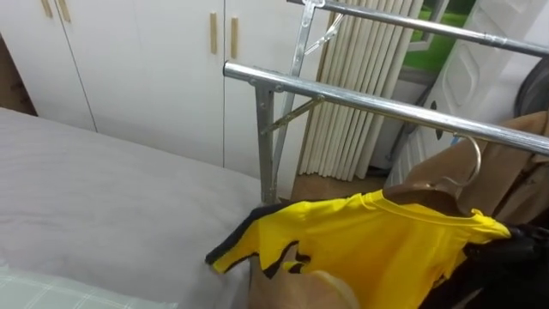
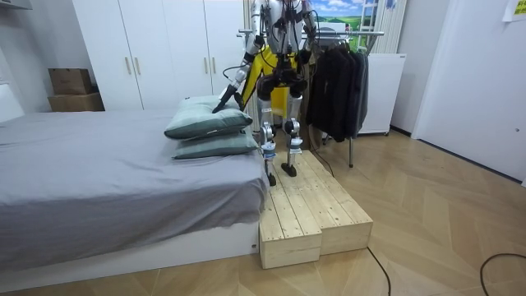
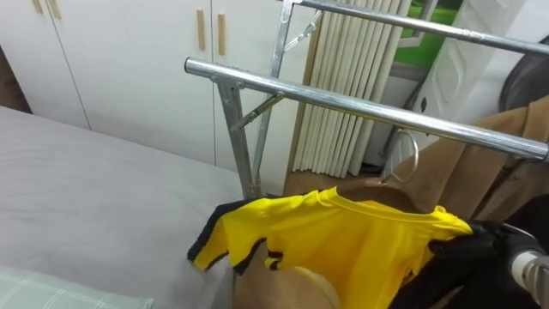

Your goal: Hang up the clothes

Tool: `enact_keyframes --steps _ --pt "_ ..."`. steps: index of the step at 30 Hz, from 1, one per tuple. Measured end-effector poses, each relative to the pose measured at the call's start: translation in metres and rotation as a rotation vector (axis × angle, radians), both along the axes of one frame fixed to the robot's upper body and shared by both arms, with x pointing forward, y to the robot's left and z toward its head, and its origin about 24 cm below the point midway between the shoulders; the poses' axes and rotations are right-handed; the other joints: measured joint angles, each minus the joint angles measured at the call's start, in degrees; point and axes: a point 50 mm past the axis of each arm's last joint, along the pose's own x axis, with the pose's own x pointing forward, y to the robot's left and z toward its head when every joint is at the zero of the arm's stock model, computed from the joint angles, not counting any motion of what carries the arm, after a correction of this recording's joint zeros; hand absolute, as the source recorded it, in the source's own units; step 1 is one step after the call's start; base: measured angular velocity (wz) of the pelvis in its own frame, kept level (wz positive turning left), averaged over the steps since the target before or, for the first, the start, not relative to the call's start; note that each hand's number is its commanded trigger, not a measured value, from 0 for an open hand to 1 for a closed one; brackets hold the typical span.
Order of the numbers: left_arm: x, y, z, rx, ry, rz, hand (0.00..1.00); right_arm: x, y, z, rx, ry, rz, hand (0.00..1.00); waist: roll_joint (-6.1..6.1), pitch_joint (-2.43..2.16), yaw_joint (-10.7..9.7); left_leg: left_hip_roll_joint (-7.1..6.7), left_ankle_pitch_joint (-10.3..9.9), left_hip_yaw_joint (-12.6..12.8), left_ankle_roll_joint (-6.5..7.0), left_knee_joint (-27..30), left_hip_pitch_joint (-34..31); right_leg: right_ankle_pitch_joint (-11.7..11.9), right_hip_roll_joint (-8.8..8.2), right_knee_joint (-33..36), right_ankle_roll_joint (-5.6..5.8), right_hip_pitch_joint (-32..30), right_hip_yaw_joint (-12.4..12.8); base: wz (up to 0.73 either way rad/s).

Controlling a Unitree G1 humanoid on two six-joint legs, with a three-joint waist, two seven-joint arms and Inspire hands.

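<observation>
One yellow shirt [image 1: 369, 236] bears unreadable black markings [image 1: 287, 257].

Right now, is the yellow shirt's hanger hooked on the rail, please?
Not hooked: the hook sits wholly below the rail, not over it.

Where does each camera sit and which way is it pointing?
Left eye view: on the robot's head, looking down at the yellow shirt under the metal rail; right hand at the shirt's shoulder.
Right eye view: beside it on the head, same aim, same hand.
Room view: off in the room behind the robot, facing the rail and the bed; robot with its head out of view, on a wooden platform.
Shared: all three show the shirt and rail.
</observation>
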Motion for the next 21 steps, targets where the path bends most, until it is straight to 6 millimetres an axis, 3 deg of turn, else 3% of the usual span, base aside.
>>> enact_keyframes --steps 13,21 --pt "-0.001 -0.001 -0.001 0.006 0.005 -0.007 0.0 -0.006 -0.003 -0.005 -0.004 0.032 -0.031 1.0 0.05 -0.04 0.2 0.0 0.0 0.0 -0.01 0.0 0.0 -0.1 -0.02 0.1 -0.08 0.0 -0.2 0.0" --pt "-0.002 -0.002 -0.001 0.018 0.0 -0.009 0.0 0.007 0.0 0.006 -0.008 -0.012 -0.026 1.0 0.52 -0.39 0.1 0.02 0.0 0.0 -0.06 0.0 -0.1 -0.1 -0.01 0.2 -0.1 -0.1 -0.2 0.0"
